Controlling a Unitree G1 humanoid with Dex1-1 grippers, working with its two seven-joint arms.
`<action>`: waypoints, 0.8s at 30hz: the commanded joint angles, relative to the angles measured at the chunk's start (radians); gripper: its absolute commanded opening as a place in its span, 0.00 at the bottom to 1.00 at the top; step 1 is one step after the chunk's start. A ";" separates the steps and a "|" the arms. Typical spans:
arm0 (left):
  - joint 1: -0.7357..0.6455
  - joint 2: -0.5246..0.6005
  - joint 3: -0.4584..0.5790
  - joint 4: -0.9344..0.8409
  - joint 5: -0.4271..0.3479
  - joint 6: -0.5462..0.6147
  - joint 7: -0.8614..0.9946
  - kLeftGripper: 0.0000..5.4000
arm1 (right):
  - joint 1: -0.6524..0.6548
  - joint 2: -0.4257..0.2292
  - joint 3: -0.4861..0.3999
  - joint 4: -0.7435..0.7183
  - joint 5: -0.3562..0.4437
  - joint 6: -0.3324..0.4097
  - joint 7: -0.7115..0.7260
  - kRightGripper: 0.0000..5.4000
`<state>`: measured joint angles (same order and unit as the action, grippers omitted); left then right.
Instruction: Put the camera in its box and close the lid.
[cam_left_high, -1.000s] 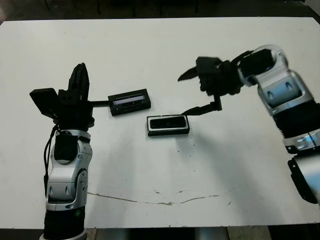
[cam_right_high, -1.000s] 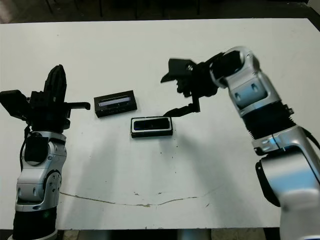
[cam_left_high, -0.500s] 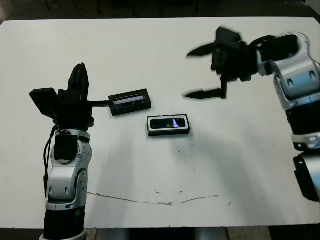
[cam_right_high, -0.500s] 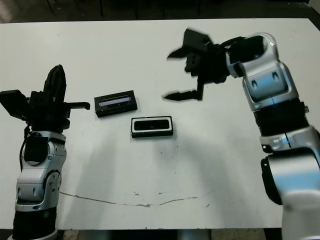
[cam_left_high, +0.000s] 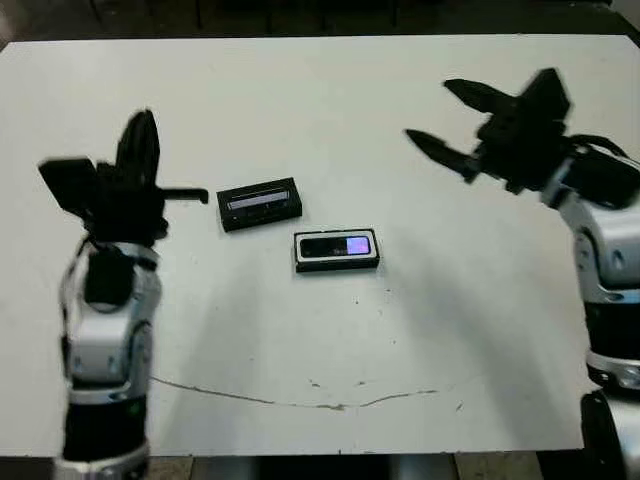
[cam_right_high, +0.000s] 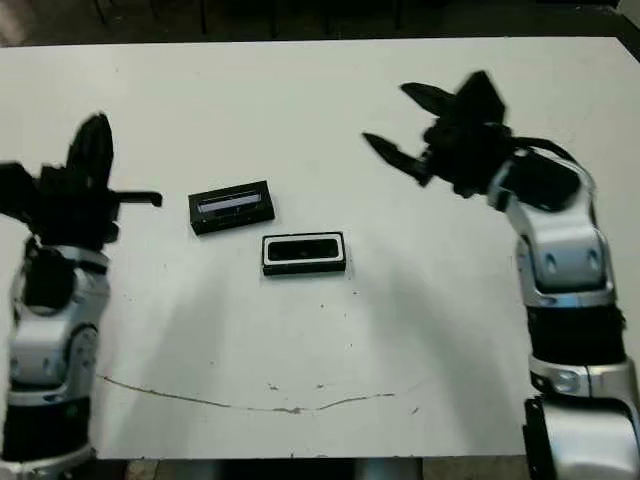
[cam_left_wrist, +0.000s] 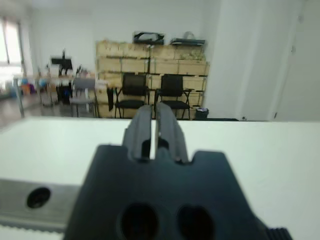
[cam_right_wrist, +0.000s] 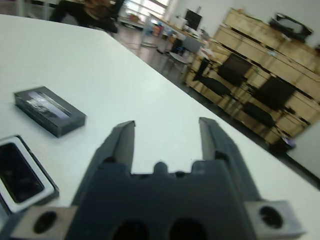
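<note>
a white table (cam_left_high: 300, 80) fills the frame. two arms are seen: the left gripper (cam_left_high: 140, 150) at left with fingers pressed together, the right gripper (cam_left_high: 455, 125) at upper right with fingers spread wide. one lid (cam_left_high: 260, 204), one box (cam_left_high: 336, 251) and one camera (cam_left_high: 338, 247), lying inside the box, are counted near centre, unobstructed.
</note>
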<state>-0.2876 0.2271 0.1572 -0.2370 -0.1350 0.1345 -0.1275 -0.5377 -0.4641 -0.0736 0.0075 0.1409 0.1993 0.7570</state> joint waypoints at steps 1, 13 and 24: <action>-0.055 0.139 -0.007 0.061 0.009 0.053 -0.127 0.00 | 0.072 -0.005 -0.012 -0.021 0.020 -0.004 -0.022 0.38; -0.323 0.368 -0.146 0.428 -0.027 0.085 -0.623 0.28 | 0.175 -0.021 0.005 -0.124 0.096 0.101 -0.045 0.00; -0.569 0.346 -0.286 0.927 -0.011 -0.127 -1.143 0.65 | 0.215 -0.034 -0.013 -0.076 0.116 0.047 -0.031 0.00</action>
<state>-0.8334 0.5817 -0.1097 0.6298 -0.1637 0.0349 -1.2252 -0.3390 -0.4813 -0.0863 -0.0832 0.2577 0.2491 0.7188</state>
